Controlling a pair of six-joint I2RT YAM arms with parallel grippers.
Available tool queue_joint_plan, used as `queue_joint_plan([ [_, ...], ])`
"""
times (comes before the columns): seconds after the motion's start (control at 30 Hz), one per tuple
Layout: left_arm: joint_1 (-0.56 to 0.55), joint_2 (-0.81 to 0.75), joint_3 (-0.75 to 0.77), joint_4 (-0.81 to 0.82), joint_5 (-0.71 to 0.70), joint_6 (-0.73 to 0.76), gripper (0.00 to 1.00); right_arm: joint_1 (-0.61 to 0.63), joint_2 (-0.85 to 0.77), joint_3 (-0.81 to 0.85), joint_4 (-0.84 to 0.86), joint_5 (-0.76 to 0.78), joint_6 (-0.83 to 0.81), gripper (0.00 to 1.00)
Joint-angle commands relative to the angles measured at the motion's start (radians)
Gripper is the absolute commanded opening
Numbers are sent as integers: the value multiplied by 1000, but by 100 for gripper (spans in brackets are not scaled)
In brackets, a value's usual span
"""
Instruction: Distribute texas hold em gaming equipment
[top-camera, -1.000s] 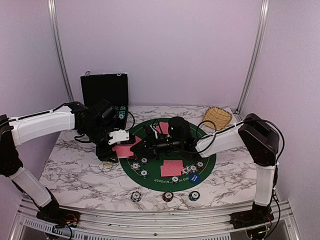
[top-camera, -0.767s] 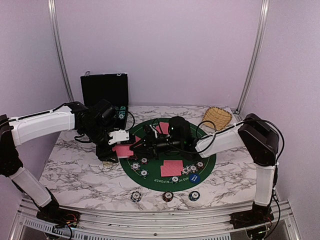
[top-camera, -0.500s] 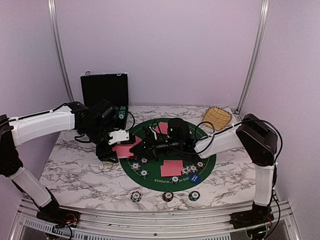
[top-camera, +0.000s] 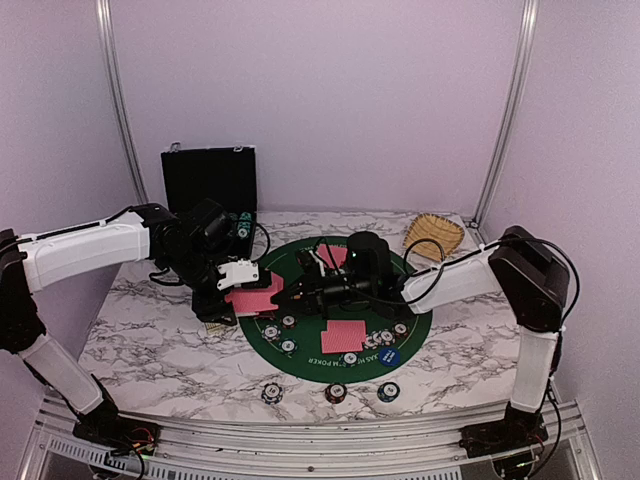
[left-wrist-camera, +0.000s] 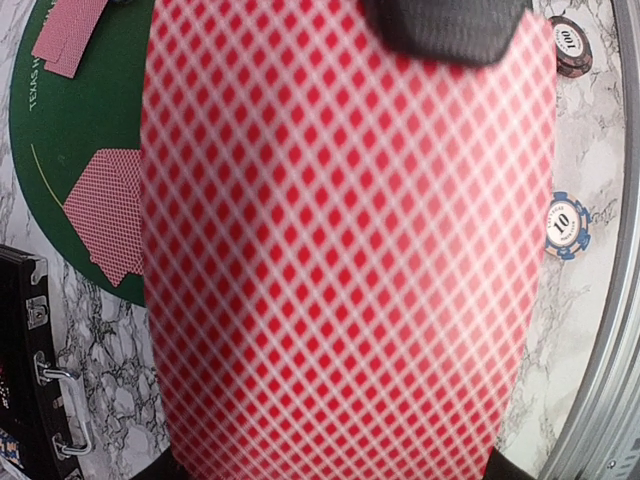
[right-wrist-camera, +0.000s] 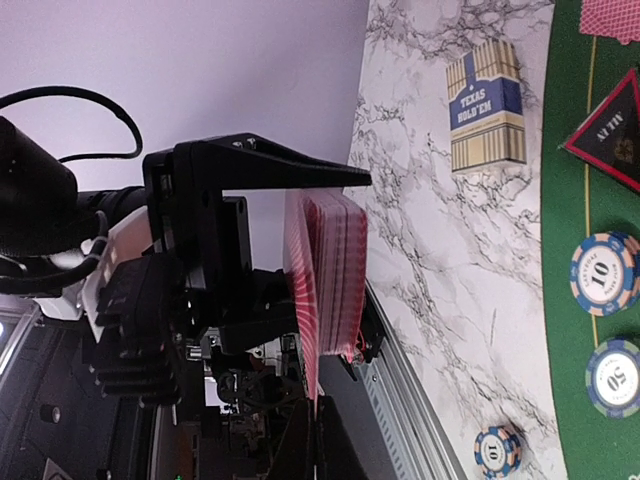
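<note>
Largest to smallest: the marble table (top-camera: 150, 340), with the green felt mat (top-camera: 300, 345) at its centre.

My left gripper (top-camera: 245, 290) is clamped on the deck of red-backed cards (left-wrist-camera: 340, 270) and holds it in the air over the mat's left edge.

My right gripper (top-camera: 290, 295) is closed at the deck's edge and appears to pinch the top card (right-wrist-camera: 312, 385).

I judge the deck light but slick, its cards sliding on one another, so it wants a squeeze across the side edges. A single card is thin, springy and easily creased, best taken by a free edge and drawn off flat.

Dealt cards (top-camera: 344, 336) lie on the mat, and chips (top-camera: 336, 392) sit in front of it.
</note>
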Motion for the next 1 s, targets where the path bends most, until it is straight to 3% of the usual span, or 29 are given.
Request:
queue_joint_plan([
  [0.0,5,-16,-7,-5,-23,4,8,-53,-91,-50,-81,-25,-68,0],
  [0.13,13,-27,-19,-7,-28,7,7,-102,-161,-71,-211,-31,-147,0],
  [0.27,31,-31,-32,-11,-32,7,7,-159,-223,-5,-498,28,-329,0],
  [0.4,48,-42,-39,-14,-27,7,7,-169,-209,218,-939,245,-675,0],
  [0.5,56,-55,-48,-17,-27,7,7,-163,-164,365,-1097,403,-846,0],
  [0.67,63,-74,-74,-20,-27,7,7,-131,-94,513,-1228,671,-1058,0],
  [0.8,64,-78,-77,-28,-23,2,7,-56,-22,611,-1279,1023,-1242,0],
  [0.97,64,-89,-69,-39,-20,-1,7,17,55,640,-1245,1254,-1429,0],
])
